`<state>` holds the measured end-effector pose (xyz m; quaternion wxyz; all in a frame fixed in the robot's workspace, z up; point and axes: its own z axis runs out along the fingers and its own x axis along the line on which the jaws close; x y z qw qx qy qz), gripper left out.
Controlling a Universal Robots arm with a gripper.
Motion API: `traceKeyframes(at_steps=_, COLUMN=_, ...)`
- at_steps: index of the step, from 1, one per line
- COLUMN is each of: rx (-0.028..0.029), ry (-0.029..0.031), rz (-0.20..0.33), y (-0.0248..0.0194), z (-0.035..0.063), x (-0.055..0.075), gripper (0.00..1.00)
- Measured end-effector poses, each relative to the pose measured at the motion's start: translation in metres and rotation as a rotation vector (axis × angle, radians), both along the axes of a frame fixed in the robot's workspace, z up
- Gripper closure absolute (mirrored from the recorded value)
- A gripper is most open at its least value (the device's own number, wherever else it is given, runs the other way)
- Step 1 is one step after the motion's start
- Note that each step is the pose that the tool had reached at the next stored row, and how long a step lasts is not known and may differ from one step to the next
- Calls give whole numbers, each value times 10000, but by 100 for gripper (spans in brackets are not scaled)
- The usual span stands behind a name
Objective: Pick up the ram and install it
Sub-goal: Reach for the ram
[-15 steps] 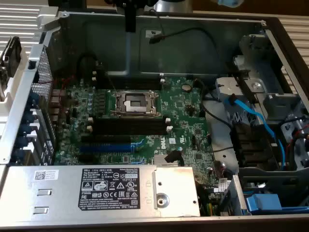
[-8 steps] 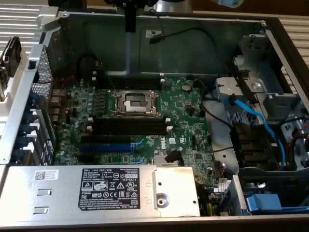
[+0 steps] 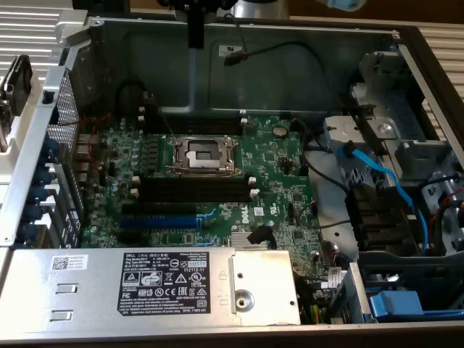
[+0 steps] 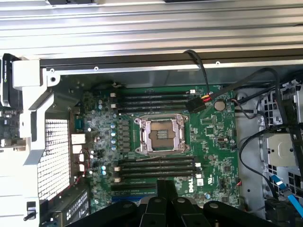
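The task is standing at an early stage. The open computer case [image 3: 304,69] is showing the green motherboard [image 3: 283,181], with the four black memory slots [image 3: 192,190] beside the bare CPU socket [image 3: 203,154] all sitting empty. The second bank of slots [image 4: 154,100] on the socket's other side is looking empty too. No green stick is seated anywhere on the board, so the installing is not yet done. The hand [image 4: 165,184] is hovering above the board with its fingers pressed together, the two black pads meeting along a thin line. No ram is being pinched edge-on in that line, and nothing green and no white label is peeking out past the pads. In the exterior view a dark bar is hanging from the arm by the case's far wall, high above the board and well apart from the slots. It is the fingers, not the stick. Through the wrist view the fingertips are lining up over the near bank of slots and the blue expansion slot [image 3: 156,221], apart from them and touching nothing.
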<state>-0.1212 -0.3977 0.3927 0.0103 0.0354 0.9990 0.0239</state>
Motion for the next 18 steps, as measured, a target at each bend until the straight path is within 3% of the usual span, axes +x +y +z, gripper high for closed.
traceKeyframes(at_steps=5, rx=-40, ry=1, rz=0, y=146, z=1, x=-21, gripper=90)
traceKeyframes(at_steps=18, rx=-42, ry=-37, rz=-1, y=193, z=7, x=-480, gripper=90)
